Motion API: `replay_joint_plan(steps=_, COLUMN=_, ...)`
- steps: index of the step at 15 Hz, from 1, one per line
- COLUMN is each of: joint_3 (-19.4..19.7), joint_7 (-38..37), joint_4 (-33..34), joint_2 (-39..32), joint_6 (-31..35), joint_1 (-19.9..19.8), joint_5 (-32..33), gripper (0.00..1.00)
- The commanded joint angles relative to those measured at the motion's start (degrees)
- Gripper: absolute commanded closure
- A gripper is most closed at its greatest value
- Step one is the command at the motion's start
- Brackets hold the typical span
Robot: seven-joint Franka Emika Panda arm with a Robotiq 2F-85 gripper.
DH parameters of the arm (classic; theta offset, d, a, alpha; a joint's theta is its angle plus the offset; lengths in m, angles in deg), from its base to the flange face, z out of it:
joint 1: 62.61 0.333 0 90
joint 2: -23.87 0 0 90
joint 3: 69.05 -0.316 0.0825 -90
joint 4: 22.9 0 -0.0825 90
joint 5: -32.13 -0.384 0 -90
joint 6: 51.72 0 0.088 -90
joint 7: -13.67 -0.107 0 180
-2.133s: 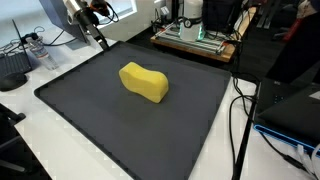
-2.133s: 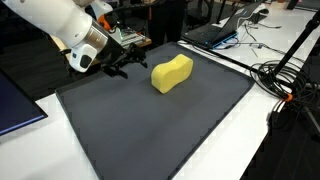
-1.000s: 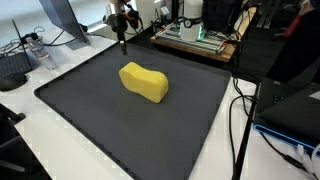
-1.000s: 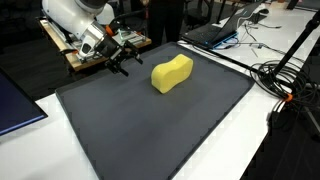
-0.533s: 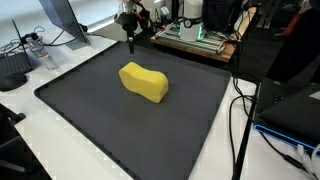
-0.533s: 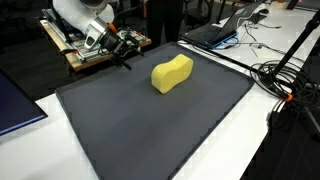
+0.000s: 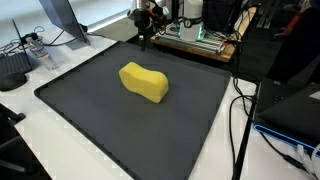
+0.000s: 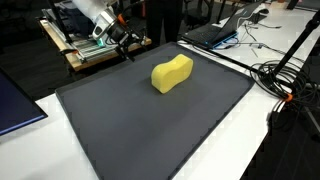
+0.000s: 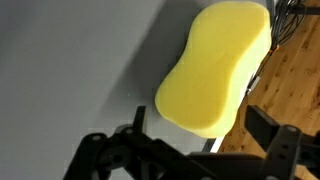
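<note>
Gripper small and partly cropped

In an exterior view the gripper is a small dark shape near the top edge, its jaws too small to make out. The arm is cut off at the upper left. In the wrist view the fingers run off the bottom edge.

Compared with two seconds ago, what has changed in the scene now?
In an exterior view the gripper moved rightward along the far edge of the black mat. It stayed open and took hold of nothing. The yellow sponge stayed where it was on the mat, untouched.
</note>
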Motion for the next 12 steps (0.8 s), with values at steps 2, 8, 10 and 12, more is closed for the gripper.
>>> replay_joint_plan(steps=2, joint_3=-4.54, joint_7=-12.78, joint_4=-0.04, joint_2=5.0, joint_6=4.86, joint_1=4.61, joint_5=-1.39, gripper=0.0)
replay_joint_plan(steps=8, joint_3=-9.32, joint_7=-36.58, joint_4=1.37, joint_2=7.67, joint_6=6.33, joint_1=8.26, joint_5=9.2, gripper=0.0)
replay_joint_plan(steps=10, joint_3=-8.71, joint_7=-31.81, joint_4=1.18, joint_2=6.21, joint_6=5.09, joint_1=7.66, joint_5=6.22, gripper=0.0)
replay_joint_plan(steps=12, joint_3=-8.63, joint_7=-31.56, joint_4=1.16, joint_2=5.96, joint_6=5.09, joint_1=7.59, joint_5=6.17, gripper=0.0)
